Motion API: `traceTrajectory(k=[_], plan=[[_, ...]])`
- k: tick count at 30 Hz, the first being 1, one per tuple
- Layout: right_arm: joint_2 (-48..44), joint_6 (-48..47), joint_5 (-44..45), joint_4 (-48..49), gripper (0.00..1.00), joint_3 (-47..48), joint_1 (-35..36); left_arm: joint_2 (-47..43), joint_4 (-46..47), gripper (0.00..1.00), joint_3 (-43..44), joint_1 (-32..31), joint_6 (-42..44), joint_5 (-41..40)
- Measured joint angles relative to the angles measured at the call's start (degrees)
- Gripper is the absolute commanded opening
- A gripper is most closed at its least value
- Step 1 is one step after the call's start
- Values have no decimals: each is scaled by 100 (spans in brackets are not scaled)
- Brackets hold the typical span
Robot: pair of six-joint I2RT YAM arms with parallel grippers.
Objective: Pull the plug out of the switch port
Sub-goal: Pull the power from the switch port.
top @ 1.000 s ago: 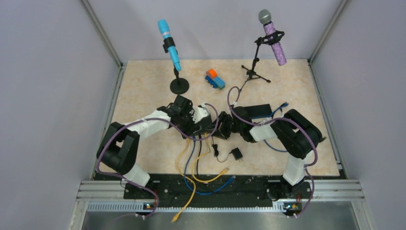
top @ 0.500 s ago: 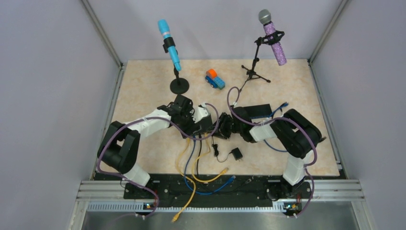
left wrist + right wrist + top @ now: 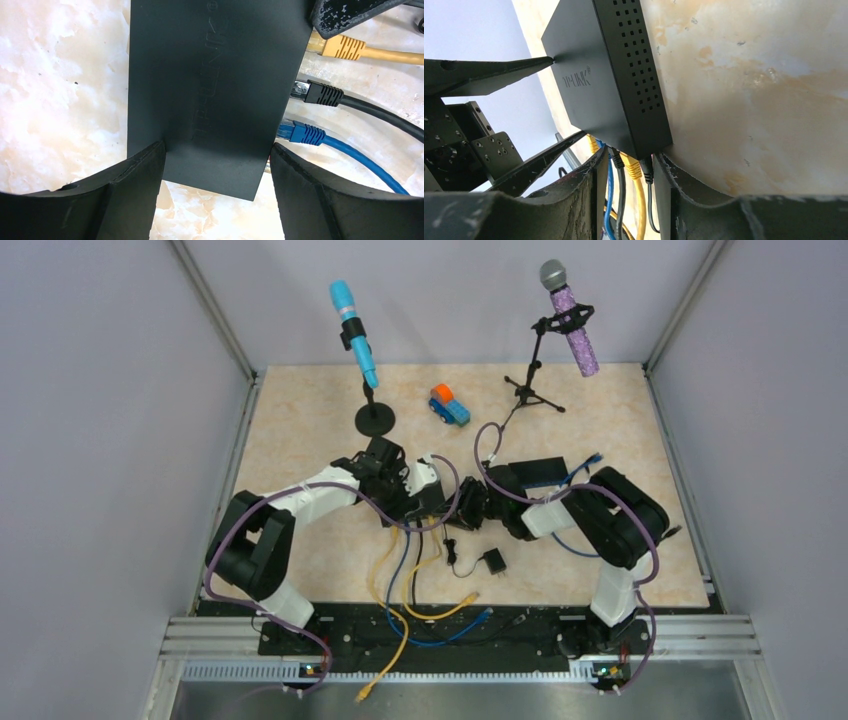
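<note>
— Black fingers of my right gripper (image 3: 630, 160) stand apart, bottom centre of its wrist view, straddling the yellow plug (image 3: 634, 167) and black plug (image 3: 647, 171) seated in the switch (image 3: 599, 90).
— And your left?
— My left gripper (image 3: 217, 150) brackets the switch body, jaws apart, one finger at its edge. I would clamp there first, then close on one plug only and draw straight back, no twisting.
</note>
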Motion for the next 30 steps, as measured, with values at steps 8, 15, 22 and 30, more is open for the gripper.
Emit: traceTrajectory(k=[8, 15, 22, 30], plan=[[17, 13, 33, 42, 31, -33, 0, 0, -2, 79, 0, -4, 11, -11], [24, -55, 42, 59, 26, -68, -28, 0, -9, 78, 0, -13, 44, -11], [-96, -273, 190, -151, 28, -61, -26, 0, -13, 77, 0, -20, 81, -7], [-308, -693, 365, -481, 24, -13, -26, 0, -22, 76, 0, -24, 111, 7]])
